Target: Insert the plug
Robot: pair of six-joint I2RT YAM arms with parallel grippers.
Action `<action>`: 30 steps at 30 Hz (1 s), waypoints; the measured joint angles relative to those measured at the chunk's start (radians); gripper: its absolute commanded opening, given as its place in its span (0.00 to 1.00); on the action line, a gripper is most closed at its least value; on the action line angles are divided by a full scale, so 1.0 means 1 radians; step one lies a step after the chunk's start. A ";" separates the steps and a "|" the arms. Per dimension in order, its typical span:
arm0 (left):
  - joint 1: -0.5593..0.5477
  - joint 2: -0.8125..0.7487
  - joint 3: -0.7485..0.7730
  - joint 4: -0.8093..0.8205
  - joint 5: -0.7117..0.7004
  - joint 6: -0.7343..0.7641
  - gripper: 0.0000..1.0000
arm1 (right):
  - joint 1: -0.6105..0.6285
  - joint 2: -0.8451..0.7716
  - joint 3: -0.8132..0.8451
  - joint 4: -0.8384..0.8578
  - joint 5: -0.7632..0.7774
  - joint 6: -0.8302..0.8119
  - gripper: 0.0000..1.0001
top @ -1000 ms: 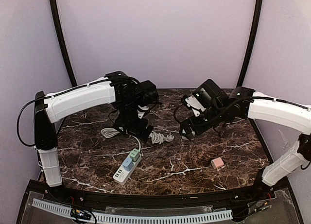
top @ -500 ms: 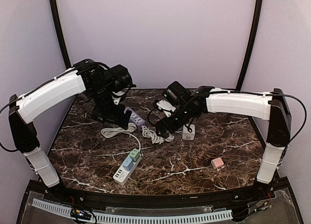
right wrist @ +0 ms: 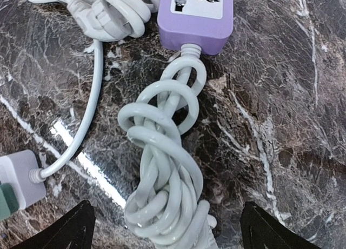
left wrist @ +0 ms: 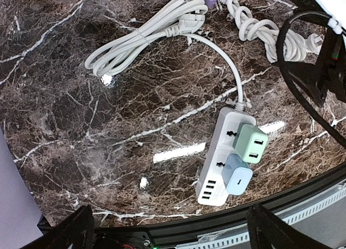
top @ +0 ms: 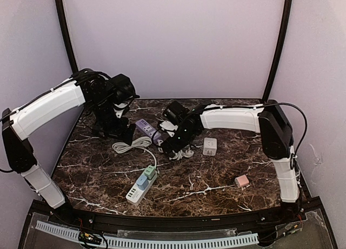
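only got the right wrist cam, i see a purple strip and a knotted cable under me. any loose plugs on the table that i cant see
Observer: Yes. A white charger cube sits on the table, just right of the coiled cable and apart from it.
Operator: anything else loose
Observer: A small pink plug lies alone toward the front right of the table.
Operator: and whats already plugged in anywhere
Observer: The white power strip near the front left carries a green adapter and a blue adapter, side by side.
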 measured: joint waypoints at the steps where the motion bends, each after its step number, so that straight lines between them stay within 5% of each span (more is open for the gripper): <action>1: 0.005 -0.005 -0.006 0.000 0.001 0.000 0.99 | 0.000 0.026 0.022 -0.003 0.000 -0.002 0.88; 3: 0.013 -0.013 -0.016 0.001 0.001 0.001 0.99 | 0.000 0.063 0.053 -0.009 -0.001 -0.007 0.80; 8: 0.027 -0.045 -0.057 0.009 0.002 0.001 0.99 | 0.000 0.138 0.112 -0.022 -0.024 -0.012 0.39; 14: 0.041 -0.099 -0.105 0.014 0.006 0.002 0.99 | -0.004 0.146 0.137 -0.039 -0.050 -0.003 0.21; 30: 0.048 -0.130 -0.126 0.018 0.022 0.004 0.99 | -0.005 0.021 -0.035 -0.061 -0.050 0.078 0.19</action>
